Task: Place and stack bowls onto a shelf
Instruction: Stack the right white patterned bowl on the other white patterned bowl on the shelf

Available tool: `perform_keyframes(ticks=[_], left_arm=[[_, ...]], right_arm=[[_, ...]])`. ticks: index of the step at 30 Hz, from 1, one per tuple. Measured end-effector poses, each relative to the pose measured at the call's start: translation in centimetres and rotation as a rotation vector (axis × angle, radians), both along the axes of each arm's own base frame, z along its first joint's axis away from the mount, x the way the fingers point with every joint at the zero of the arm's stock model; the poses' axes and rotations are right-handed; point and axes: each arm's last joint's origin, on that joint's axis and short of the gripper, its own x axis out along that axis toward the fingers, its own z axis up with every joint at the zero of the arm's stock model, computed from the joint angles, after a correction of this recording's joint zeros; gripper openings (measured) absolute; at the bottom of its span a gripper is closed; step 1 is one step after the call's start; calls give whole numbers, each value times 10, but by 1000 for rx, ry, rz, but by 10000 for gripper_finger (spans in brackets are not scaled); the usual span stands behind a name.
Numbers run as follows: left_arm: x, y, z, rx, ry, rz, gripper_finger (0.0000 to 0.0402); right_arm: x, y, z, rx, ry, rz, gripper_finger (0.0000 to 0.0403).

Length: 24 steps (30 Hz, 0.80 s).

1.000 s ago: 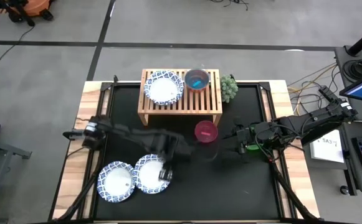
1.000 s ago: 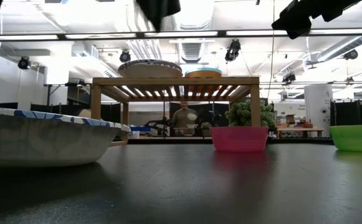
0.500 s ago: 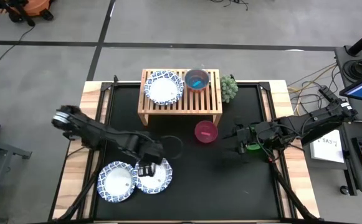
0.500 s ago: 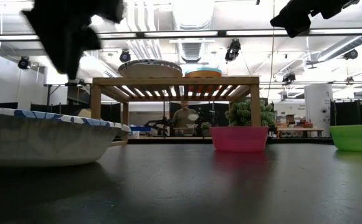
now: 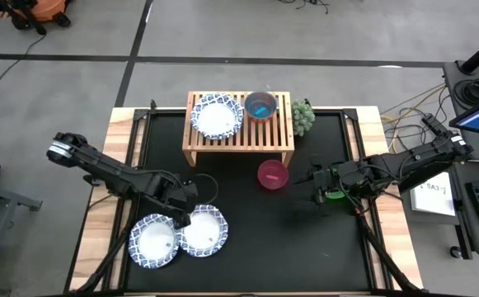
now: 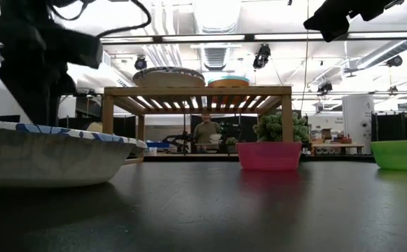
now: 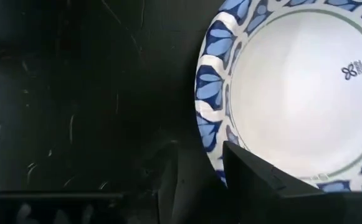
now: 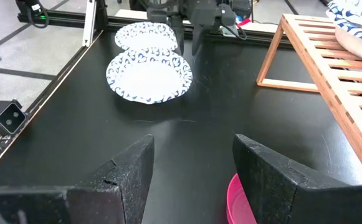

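Two blue-rimmed white bowls [image 5: 177, 237] sit overlapping at the near-left of the black mat [image 5: 247, 247], two more items already on the wood shelf [image 5: 237, 142]: another patterned bowl [image 5: 216, 116] and a teal bowl [image 5: 260, 106]. Left gripper [image 5: 181, 213] is down at the rim of the right-hand floor bowl, fingers spread astride its edge, not clamped yet. Bowl looks paper-thin, light, flexy; pinch the rim, gently. Right gripper [image 5: 320, 196] waits spread wide, holding nothing, between the magenta bowl [image 5: 272, 175] and green bowl [image 5: 335, 195].
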Motion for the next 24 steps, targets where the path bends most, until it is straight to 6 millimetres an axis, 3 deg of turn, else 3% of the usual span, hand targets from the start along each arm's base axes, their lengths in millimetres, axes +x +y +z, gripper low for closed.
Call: perform_keyframes(ticks=[16, 24], left_arm=[[10, -3, -22, -24, -9, 89, 83], [16, -5, -16, -40, -47, 99, 125]], right_arm=[[0, 0, 0, -3, 0, -7, 208], [0, 0, 0, -4, 1, -7, 208]])
